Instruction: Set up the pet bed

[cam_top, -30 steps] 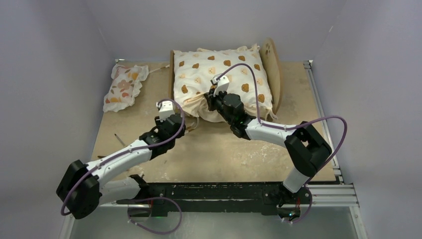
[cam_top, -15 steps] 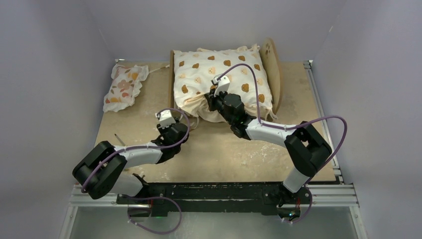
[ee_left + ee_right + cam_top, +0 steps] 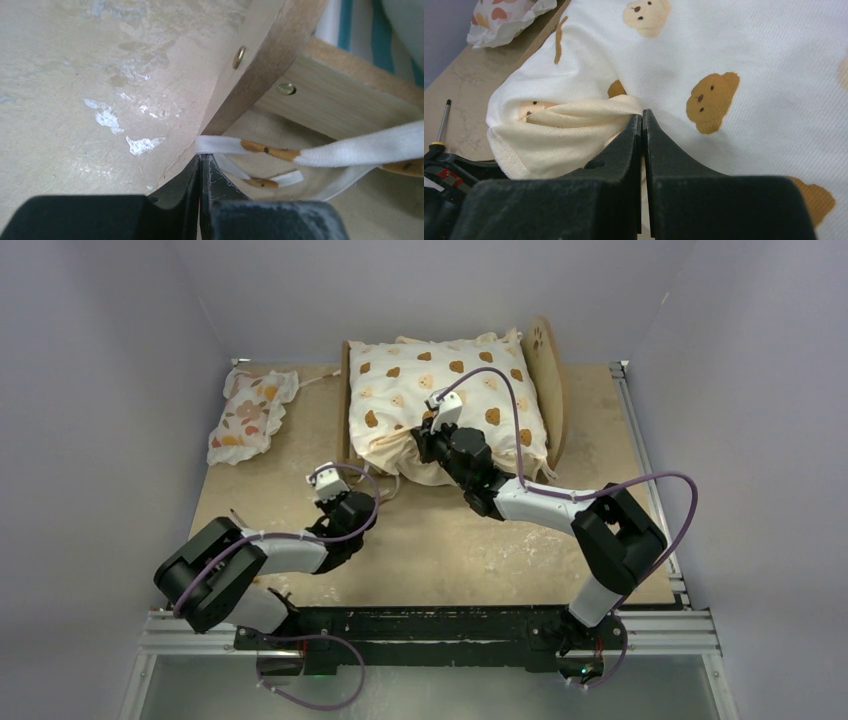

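Centre frame, right gripper [image 3: 642,117] jaws pinch the bear-print cushion [image 3: 749,60]; left gripper [image 3: 201,159] jaws together beneath a white tie [image 3: 360,150] at the pet bed [image 3: 320,95]. A slow, level pull should seat the cushion squarely.

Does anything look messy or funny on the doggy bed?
Yes. The bear cushion is scrunched up at its near end, where the right hand pinches it, and it bulges over the pet bed's near end. The small floral pillow lies off the bed, on the table, far left.
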Available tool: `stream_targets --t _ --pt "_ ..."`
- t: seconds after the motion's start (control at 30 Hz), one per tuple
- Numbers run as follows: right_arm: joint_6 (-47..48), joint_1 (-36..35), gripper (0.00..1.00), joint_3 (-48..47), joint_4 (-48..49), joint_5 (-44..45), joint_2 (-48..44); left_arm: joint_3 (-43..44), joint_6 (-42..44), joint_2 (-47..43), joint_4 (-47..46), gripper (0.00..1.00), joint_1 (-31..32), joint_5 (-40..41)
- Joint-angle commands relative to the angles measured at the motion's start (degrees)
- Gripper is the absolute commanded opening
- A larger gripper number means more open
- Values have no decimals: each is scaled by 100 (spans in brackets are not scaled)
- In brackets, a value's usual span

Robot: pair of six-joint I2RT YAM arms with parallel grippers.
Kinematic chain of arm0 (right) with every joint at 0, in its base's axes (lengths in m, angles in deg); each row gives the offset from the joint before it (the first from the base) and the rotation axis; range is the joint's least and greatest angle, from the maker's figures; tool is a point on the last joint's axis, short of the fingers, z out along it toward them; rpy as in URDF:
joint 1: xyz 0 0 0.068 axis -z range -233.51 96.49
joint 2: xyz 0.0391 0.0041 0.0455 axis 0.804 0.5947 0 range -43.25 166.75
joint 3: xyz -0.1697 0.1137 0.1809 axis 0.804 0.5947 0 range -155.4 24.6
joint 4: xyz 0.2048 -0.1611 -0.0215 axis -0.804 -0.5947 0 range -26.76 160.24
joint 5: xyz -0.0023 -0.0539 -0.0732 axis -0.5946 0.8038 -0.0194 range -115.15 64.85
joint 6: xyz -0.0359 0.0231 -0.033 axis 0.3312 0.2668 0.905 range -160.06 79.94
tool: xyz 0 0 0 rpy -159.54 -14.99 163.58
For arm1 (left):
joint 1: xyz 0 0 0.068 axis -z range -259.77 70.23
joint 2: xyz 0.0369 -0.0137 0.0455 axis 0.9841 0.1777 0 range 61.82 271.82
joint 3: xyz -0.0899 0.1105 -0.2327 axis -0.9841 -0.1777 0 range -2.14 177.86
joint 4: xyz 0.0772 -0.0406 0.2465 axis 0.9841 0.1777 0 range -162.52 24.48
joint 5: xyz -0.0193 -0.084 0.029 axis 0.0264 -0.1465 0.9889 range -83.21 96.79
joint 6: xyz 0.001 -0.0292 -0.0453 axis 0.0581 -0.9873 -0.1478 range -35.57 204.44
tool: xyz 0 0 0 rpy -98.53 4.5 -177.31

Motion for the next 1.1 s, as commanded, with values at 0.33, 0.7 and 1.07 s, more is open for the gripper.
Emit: stream_targets --t 0.33,0.7,1.07 --pt "-58 64 0 7 217 -73 -19 563 1247 -2552 1485 0 -17 81" --pt "-107 73 0 25 222 -132 -39 -31 676 -1152 717 51 -21 -428" --pt "-111 107 0 54 231 -137 -69 18 642 368 -1032 55 -248 -187"
